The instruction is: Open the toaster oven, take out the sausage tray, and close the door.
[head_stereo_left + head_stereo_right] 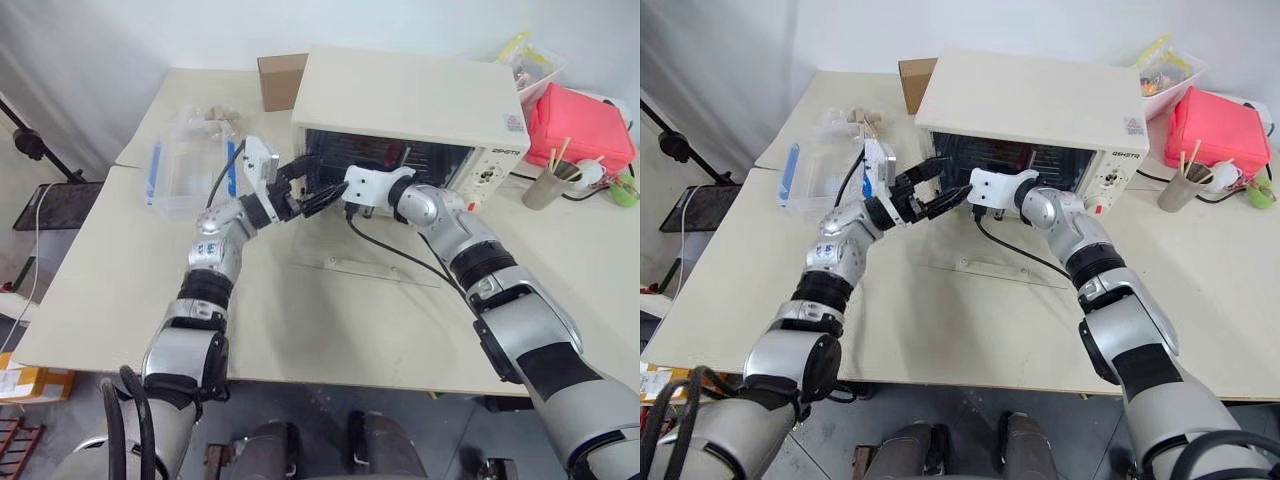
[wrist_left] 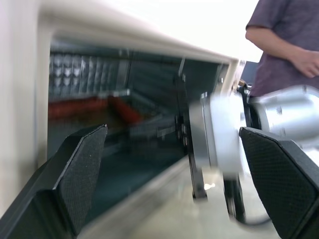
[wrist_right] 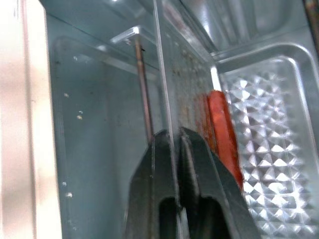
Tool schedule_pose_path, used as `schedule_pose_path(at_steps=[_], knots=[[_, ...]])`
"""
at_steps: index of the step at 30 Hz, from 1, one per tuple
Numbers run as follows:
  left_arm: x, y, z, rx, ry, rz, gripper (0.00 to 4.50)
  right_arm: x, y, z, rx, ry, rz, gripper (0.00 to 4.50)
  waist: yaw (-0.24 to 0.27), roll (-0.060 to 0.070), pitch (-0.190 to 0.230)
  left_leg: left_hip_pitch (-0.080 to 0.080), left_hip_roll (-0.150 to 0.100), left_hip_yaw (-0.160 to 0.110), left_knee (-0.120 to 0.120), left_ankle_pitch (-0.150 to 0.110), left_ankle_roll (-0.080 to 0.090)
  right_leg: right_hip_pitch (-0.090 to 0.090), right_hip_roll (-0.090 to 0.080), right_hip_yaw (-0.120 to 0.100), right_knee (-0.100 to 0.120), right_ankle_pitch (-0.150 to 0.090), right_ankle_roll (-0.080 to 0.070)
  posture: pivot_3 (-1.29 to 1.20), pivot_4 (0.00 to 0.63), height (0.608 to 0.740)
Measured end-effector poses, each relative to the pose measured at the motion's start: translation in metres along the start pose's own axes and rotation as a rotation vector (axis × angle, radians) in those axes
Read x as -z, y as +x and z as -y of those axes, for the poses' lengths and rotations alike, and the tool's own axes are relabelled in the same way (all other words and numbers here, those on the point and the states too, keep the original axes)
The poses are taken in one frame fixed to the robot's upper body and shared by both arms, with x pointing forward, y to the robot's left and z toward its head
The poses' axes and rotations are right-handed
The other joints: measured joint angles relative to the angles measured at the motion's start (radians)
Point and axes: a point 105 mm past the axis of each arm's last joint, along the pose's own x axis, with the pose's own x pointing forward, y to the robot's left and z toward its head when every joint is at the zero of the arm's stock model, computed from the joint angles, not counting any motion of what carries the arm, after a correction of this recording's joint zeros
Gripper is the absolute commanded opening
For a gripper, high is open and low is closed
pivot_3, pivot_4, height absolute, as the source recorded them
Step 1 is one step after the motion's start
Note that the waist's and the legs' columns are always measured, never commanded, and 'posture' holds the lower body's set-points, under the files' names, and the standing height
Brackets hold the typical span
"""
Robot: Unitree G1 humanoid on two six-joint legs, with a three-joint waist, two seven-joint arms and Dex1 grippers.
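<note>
head view: door [image 1: 365, 268] lies flat before the toaster oven [image 1: 405, 110]; left gripper [image 1: 300, 180] spread wide at its mouth. right wrist view: right gripper [image 3: 172, 144] pinches the sausage tray [image 3: 259, 149] rim inside; a thin-edge grip could slip.

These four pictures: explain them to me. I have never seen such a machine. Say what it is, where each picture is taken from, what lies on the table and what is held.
This is a humanoid robot with two arms, each ending in a two-fingered black gripper. The two wide pictures come from cameras in its head, looking down over the arms. The other two come from a camera on each wrist, looking along that gripper's fingers.

On the table stands a toaster oven, its glass door folded down flat. Beside it lie a clear tub, a cardboard box and a red case.

The right gripper is shut on the rim of the sausage tray inside the oven. The left gripper is open, at the oven's mouth, holding nothing. A person stands behind.
</note>
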Motion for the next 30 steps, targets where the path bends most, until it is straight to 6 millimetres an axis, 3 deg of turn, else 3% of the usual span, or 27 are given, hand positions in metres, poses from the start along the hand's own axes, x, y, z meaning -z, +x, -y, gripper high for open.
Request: schedule_pose_path(at_steps=[8,12,13,16,23,26,30], knots=[[-0.001,0.008,0.001,0.04,-0.008,-0.004,4.5,0.004,-0.008,-0.001,-0.01,-0.014,0.002,0.05,0.005,0.0,0.0,-0.002,0.0,-0.002,0.001,0.0,0.0,0.0,0.001,-0.003,0.0,0.0,0.0,0.0,0.15,0.74],[-0.005,0.008,-0.005,0.028,-0.02,-0.011,4.5,-0.009,-0.03,-0.013,-0.032,-0.033,0.091,0.05,0.008,0.0,0.0,-0.004,-0.001,-0.001,0.003,0.0,0.001,0.0,0.0,-0.005,0.0,0.0,0.0,0.0,0.15,0.74],[-0.005,0.003,-0.011,0.0,-0.029,-0.015,4.5,-0.019,-0.04,-0.022,-0.05,-0.035,0.142,0.05,0.001,0.0,0.0,-0.003,-0.002,0.001,0.003,0.0,0.001,0.0,0.0,-0.005,0.0,0.0,0.0,0.0,0.15,0.74],[0.005,-0.001,-0.013,-0.017,-0.072,-0.038,4.5,-0.022,-0.079,-0.035,-0.071,-0.032,0.14,0.05,0.027,0.0,0.0,-0.004,-0.002,-0.001,0.006,0.001,0.002,0.0,0.0,-0.005,0.002,0.0,0.0,0.0,0.15,0.74],[0.008,-0.008,-0.016,-0.029,-0.104,-0.038,4.5,-0.034,-0.112,-0.043,-0.115,-0.049,0.134,0.05,0.031,0.0,0.001,-0.004,-0.002,0.0,0.008,0.001,0.002,0.0,0.0,-0.004,0.002,0.0,0.0,0.0,0.15,0.74],[0.012,-0.023,-0.02,-0.043,-0.127,-0.054,4.5,-0.042,-0.125,-0.05,-0.134,-0.06,0.143,0.05,0.029,0.0,0.001,-0.004,-0.002,0.0,0.007,0.001,0.002,0.0,0.0,-0.004,0.002,0.0,0.0,0.0,0.15,0.74],[0.024,-0.055,-0.022,-0.067,-0.292,-0.093,4.5,-0.049,-0.141,-0.062,-0.167,-0.065,0.141,0.05,0.027,0.0,0.001,-0.003,-0.001,0.0,0.007,0.001,0.002,0.0,0.001,-0.003,0.002,0.0,0.0,0.0,0.15,0.74]])
